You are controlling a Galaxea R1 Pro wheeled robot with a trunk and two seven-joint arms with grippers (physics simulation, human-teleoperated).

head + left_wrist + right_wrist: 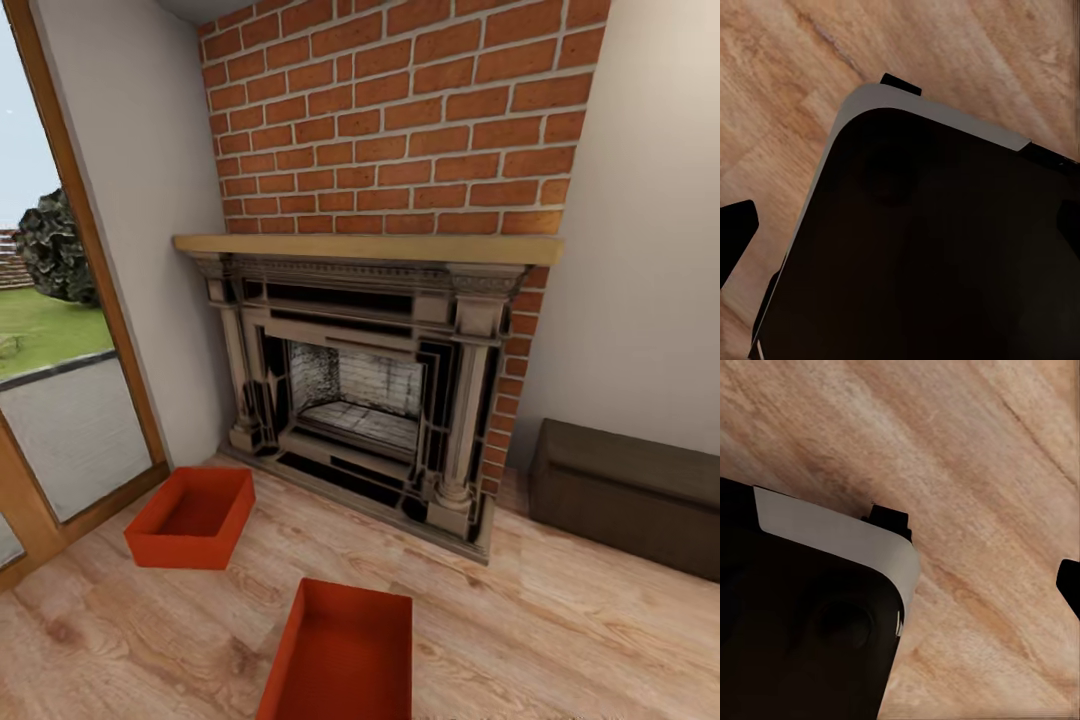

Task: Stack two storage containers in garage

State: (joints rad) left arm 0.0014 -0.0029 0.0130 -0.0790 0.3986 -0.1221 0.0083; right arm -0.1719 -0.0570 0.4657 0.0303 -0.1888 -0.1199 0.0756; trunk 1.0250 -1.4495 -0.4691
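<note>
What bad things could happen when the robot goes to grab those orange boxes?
The nearer storage container lies close under the camera, so the robot could bump it while driving up. The farther storage container sits beside the glass door and the fireplace; an arm might knock them. Thin walls may slip from a grip.

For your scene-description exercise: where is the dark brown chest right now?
In the head view, the dark brown chest sits on the wood floor at the right, against the pale wall, just right of the fireplace.
</note>
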